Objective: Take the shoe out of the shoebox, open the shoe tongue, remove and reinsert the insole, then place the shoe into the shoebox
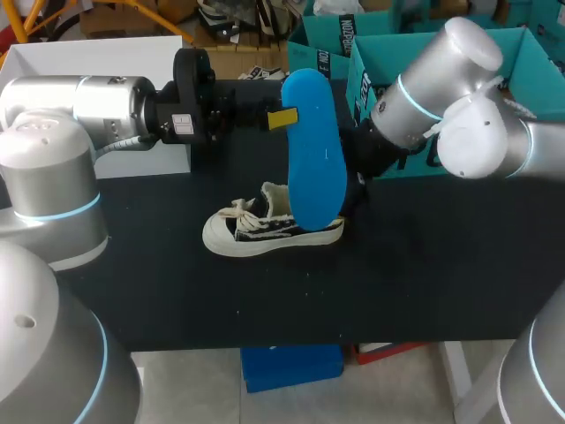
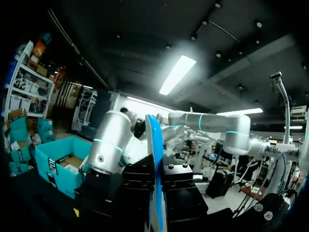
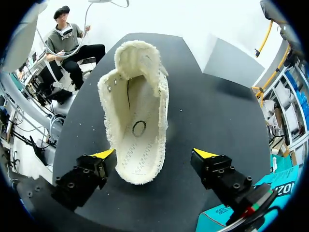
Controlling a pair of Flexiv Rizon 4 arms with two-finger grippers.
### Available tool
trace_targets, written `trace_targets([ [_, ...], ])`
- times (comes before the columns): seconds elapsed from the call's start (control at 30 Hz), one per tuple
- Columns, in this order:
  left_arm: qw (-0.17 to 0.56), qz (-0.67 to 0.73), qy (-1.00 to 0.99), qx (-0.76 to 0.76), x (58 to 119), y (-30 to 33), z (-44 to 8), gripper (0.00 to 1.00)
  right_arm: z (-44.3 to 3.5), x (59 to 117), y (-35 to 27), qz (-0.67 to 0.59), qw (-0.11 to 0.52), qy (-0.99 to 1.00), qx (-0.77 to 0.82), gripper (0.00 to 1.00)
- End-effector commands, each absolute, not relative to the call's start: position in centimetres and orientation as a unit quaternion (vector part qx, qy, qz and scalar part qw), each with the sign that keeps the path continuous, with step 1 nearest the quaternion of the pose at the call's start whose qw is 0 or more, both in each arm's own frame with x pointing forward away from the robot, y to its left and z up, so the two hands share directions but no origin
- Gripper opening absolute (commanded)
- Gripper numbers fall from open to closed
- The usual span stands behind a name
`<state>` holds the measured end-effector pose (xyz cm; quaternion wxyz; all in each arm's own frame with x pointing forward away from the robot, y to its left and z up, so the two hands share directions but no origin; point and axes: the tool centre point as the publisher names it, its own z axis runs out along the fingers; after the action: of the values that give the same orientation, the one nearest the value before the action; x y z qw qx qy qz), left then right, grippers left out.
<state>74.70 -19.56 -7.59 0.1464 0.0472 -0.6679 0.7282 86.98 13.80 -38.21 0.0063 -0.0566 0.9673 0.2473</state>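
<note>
Head view: our left gripper (image 1: 284, 117) clamps the blue insole (image 1: 316, 150), shoe (image 1: 265, 228) at its six o'clock; our right gripper (image 3: 154, 154), released, straddles the shoe.

Head view evenly lit, and the black bench (image 1: 424, 283) swallows shadows. Left wrist view dim, one ceiling strip light (image 2: 177, 74) glaring; right wrist view bright.
</note>
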Motion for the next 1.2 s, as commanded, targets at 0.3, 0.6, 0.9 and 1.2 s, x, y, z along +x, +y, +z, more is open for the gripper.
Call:
trace_targets([
  [0.3, 0.144, 0.729, -0.668, 0.049, 74.6, -19.7, -7.7, 0.00, -37.3, 87.8, 16.0, 0.073, 0.002, 0.995, -0.062, 1.00],
  [0.6, 0.144, 0.729, -0.668, 0.049, 74.6, -19.7, -7.7, 0.00, -37.8, 88.0, 17.7, 0.061, 0.000, 0.996, -0.069, 1.00],
  [0.9, 0.144, 0.729, -0.668, 0.049, 74.6, -19.7, -7.7, 0.00, -38.0, 88.2, 18.8, 0.058, 0.000, 0.995, -0.077, 0.95],
  [1.2, 0.144, 0.729, -0.668, 0.049, 74.6, -19.7, -7.7, 0.00, -38.1, 88.4, 19.3, 0.055, -0.003, 0.995, -0.082, 0.72],
])
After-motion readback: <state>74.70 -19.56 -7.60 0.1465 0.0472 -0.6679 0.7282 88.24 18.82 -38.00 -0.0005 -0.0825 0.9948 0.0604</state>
